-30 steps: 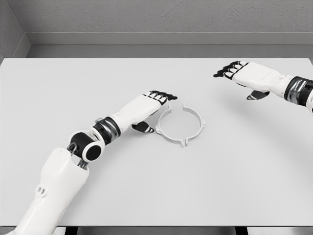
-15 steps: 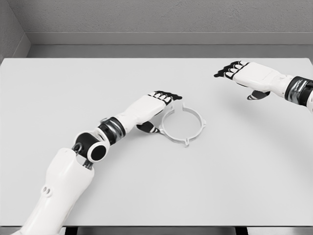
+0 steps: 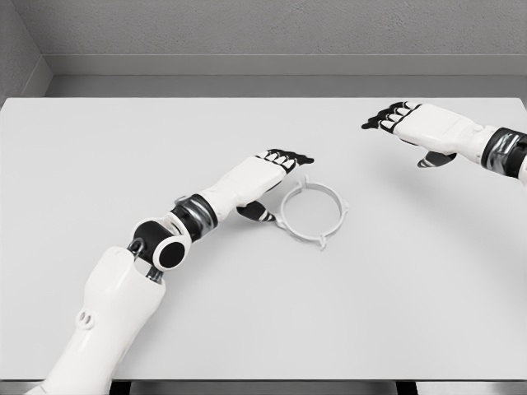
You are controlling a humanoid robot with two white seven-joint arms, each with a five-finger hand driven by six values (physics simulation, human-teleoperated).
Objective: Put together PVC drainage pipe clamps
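White plastic clamp ring lies flat on the table, now slid rightward, nudged by the left hand; extended fingers by its far-left rim, thumb at its left rim, nothing gripped. Likely repositioning before a grasp. Farther off, right hand hovers, fingers relaxed, empty.

No readable text, label, brand, number or sign is showing anywhere: nothing is appearing on the table, and nothing is appearing on anything lying upon it.

1 head view, looking down over table.
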